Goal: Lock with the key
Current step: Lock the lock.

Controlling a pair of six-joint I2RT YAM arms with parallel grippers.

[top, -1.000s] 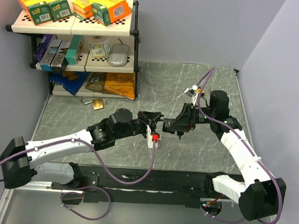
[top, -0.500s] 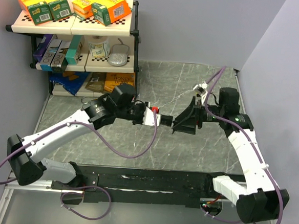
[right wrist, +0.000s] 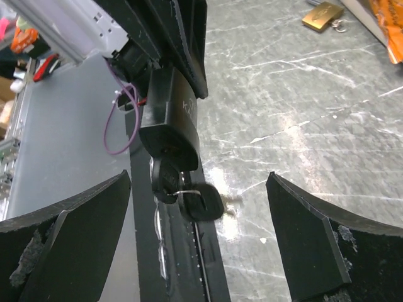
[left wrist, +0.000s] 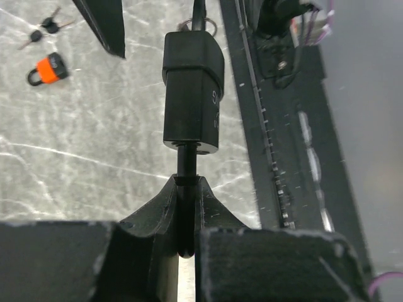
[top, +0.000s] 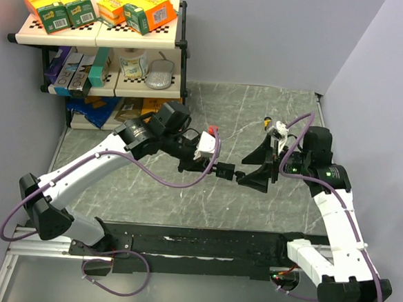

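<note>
Slippage worries me: left end effector (left wrist: 187, 207) pinches just the shackle (left wrist: 184, 167) of the black padlock (left wrist: 192, 94), mid-air above the table (top: 259, 113); right end effector (top: 254, 168) gapes wide around the inserted key (right wrist: 167, 179), so twisting could swivel it.

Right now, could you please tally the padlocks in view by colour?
black padlock: 1
orange padlock: 1
brass padlock: 1
Total: 3
</note>
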